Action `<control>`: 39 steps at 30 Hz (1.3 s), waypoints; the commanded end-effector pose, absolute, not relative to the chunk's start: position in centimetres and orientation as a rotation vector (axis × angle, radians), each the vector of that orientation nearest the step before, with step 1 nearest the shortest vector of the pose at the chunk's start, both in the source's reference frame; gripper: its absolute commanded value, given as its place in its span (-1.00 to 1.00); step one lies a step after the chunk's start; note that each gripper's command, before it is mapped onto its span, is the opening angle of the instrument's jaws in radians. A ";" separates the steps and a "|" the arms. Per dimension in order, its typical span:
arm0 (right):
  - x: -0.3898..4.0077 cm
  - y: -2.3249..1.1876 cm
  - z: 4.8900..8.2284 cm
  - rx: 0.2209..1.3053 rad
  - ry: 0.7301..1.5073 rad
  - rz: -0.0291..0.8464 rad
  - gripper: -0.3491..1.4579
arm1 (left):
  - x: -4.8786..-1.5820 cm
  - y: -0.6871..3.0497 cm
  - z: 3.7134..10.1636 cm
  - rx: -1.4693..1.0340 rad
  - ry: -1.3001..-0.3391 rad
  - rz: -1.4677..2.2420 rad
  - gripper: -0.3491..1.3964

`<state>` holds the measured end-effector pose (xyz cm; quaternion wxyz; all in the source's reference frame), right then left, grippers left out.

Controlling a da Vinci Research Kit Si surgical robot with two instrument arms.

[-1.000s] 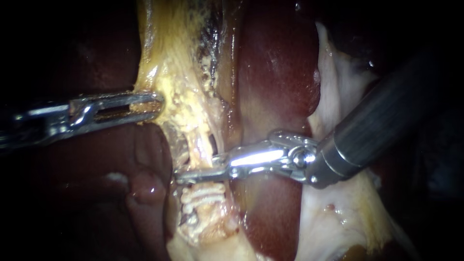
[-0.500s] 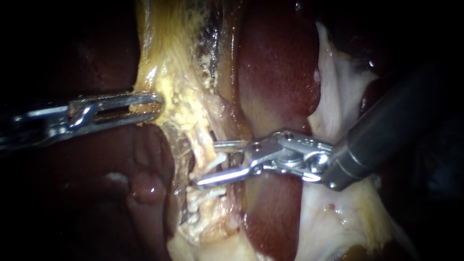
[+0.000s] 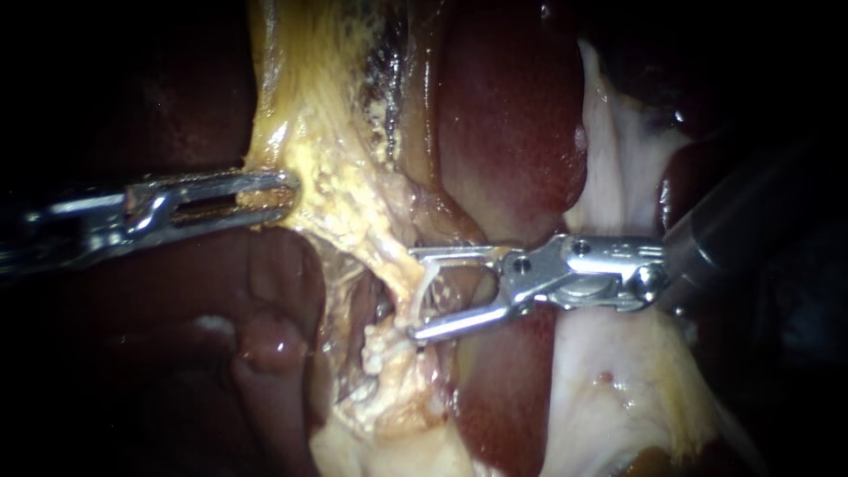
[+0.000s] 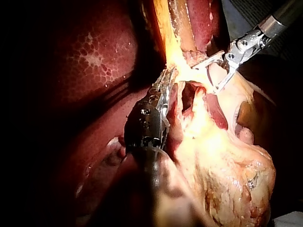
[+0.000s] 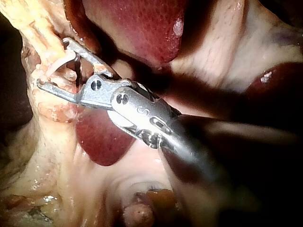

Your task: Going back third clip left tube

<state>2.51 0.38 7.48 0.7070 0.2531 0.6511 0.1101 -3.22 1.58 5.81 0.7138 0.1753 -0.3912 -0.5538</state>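
My right instrument (image 3: 415, 294) comes in from the right with its jaws open wide, the tips beside the yellowish stalk of tissue (image 3: 375, 238). A pale thin strand (image 3: 423, 287) curves across the gap between the two jaw tips; the right wrist view shows the same strand (image 5: 59, 64) inside the open jaws (image 5: 52, 64). Just below lies whitish clip material (image 3: 382, 341) on the stalk. My left instrument (image 3: 287, 188) is shut on the yellow tissue's left edge and holds it taut; the left wrist view shows that grip (image 4: 165, 82).
Dark red liver (image 3: 508, 132) lies behind the right instrument, with pale fatty tissue (image 3: 618, 389) to its right and below. A dark red lobe (image 3: 265, 340) sits under the left instrument. The right shaft (image 3: 751, 221) crosses the upper right.
My right instrument has drawn back to the right and its jaws have opened wide. The stalk and the pale strand have shifted right with it. The left instrument has stayed put.
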 end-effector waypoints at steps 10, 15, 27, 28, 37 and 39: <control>2.20 0.55 7.21 0.538 1.436 0.230 0.05 | -3.22 1.57 5.81 0.389 -0.867 -1.227 -1.00; 2.23 0.53 7.22 0.536 1.438 0.229 0.05 | -3.22 1.57 5.81 0.389 -0.867 -1.227 -1.00; 2.18 0.54 7.03 0.502 1.463 0.175 0.05 | -3.21 1.57 5.81 0.389 -0.867 -1.227 -1.00; 2.18 0.54 7.01 0.503 1.463 0.174 0.05 | -3.22 1.57 5.81 0.389 -0.867 -1.227 -1.00; 2.06 0.63 6.89 0.486 1.471 0.151 0.05 | -3.34 1.44 5.93 0.382 -0.872 -1.223 -1.00; 2.05 0.64 6.87 0.483 1.473 0.147 0.05 | -3.42 1.39 6.00 0.386 -0.877 -1.217 -1.00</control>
